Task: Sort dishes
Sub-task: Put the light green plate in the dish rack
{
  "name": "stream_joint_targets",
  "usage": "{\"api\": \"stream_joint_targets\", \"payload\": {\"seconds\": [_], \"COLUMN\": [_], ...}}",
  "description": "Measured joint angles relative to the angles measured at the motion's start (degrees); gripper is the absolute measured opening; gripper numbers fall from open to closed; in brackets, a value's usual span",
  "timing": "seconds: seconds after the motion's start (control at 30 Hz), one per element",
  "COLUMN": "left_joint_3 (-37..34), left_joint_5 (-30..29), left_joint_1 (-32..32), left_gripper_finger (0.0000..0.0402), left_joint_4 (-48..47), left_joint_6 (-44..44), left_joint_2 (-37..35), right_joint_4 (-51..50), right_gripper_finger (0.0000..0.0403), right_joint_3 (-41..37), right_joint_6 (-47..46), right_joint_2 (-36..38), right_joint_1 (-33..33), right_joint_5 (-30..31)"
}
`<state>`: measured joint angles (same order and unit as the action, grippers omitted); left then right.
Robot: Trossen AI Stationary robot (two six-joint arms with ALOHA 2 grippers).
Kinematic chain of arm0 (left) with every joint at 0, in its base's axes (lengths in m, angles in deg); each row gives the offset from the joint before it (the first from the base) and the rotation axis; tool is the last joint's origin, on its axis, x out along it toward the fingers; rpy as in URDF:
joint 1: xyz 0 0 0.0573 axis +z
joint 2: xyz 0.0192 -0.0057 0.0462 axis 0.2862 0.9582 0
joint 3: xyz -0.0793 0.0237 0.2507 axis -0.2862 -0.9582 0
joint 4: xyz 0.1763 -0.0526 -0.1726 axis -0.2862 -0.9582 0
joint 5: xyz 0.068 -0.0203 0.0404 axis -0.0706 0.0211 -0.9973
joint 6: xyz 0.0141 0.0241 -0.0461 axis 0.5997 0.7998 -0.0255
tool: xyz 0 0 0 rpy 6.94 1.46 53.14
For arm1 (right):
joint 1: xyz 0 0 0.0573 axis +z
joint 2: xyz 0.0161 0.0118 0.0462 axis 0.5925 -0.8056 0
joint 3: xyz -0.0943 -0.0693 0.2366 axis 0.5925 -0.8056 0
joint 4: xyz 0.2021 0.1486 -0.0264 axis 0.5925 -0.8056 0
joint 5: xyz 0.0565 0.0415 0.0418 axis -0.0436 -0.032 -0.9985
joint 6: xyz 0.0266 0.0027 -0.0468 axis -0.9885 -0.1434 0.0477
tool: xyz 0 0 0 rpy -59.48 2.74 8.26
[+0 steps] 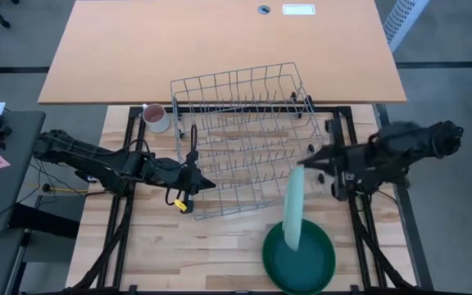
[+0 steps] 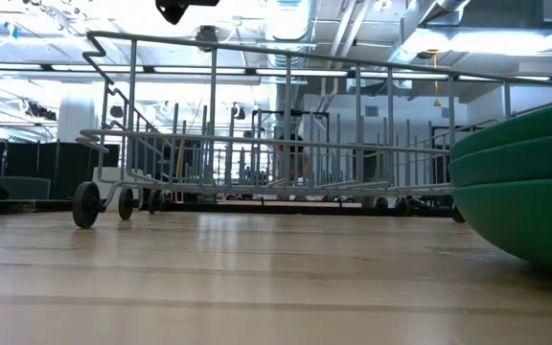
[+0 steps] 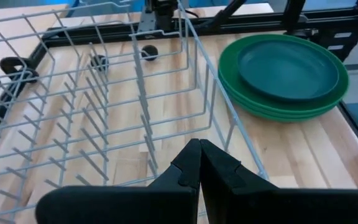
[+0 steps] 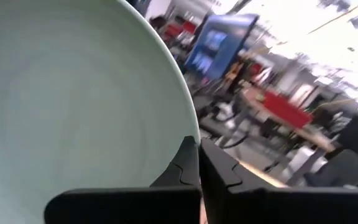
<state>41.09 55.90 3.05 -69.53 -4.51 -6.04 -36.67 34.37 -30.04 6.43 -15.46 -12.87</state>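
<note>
Step in hand: carrying mint plate (image 1: 293, 208) to rack (image 1: 244, 139). Right tool (image 1: 305, 166) clamped on plate's rim, plate lifted on edge, near upright, above table (image 1: 220, 254) between rack's near corner and stack of green plates (image 1: 322, 266). Teal plate (image 3: 288, 67) lies on top of stack. Left tool (image 1: 197, 182) closed, empty, at rack's left near side, waiting. Mug (image 1: 155, 116) left of rack. Next move, likely: swing plate over rack, line edge with gap between prongs, lower, then release.
</note>
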Motion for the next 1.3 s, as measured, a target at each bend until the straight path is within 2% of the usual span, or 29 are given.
{"api": "stream_joint_targets", "payload": {"seconds": [0.13,0.27,0.47,0.6,0.8,0.93,1.03,1.1,1.2,1.3], "left_joint_3": [-0.02,-0.02,-0.02,-0.02,-0.02,-0.02,-0.02,-0.02,-0.02,-0.02], "left_joint_5": [-1.39,-6.43,-10.91,-11.41,-13.79,-18.71,-23.74,-27.09,-35.7,-43.67], "left_joint_1": [-0.02,-0.02,-0.02,-0.52,-3.96,-7.38,-9.65,-10.97,-12.98,-14.52], "left_gripper_finger": [0.0,0.0,0.0,0.0005,0.0072,0.0134,0.0175,0.0197,0.0224,0.0242], "left_joint_4": [1.34,7.65,20.02,25.12,30.34,33.05,34.67,34.95,34.77,34.82], "left_joint_6": [2.23,6.71,13.65,17.9,25.17,33.64,39.71,41.72,43.78,45.72], "left_joint_2": [0.0,0.0,-1.51,-2.77,-3.52,-3.53,-3.5,-3.52,-3.5,-3.5], "right_joint_4": [7.69,19.21,34.73,46.57,45.7,47.84,50.42,52.43,55.38,57.33], "right_gripper_finger": [0.0,0.0,0.0,0.0,0.0,0.0,0.0,0.0,0.0,0.0], "right_joint_3": [-0.02,0.0,-0.02,-0.02,-0.02,-0.09,-0.11,-0.11,-0.11,-0.11], "right_joint_6": [2.66,3.57,4.22,3.89,2.63,2.46,3.82,7.3,13.49,16.7], "right_joint_2": [1.77,1.66,-2.59,-6.89,-12.49,-17.57,-20.63,-22.36,-24.38,-25.32], "right_joint_1": [-3.42,-7.77,-11.99,-13.98,-14.28,-13.18,-12.27,-11.16,-9.56,-8.46], "right_joint_5": [-0.08,-0.04,-0.62,-4.66,-6.33,-6.25,-3.17,2.36,10.71,14.04]}}
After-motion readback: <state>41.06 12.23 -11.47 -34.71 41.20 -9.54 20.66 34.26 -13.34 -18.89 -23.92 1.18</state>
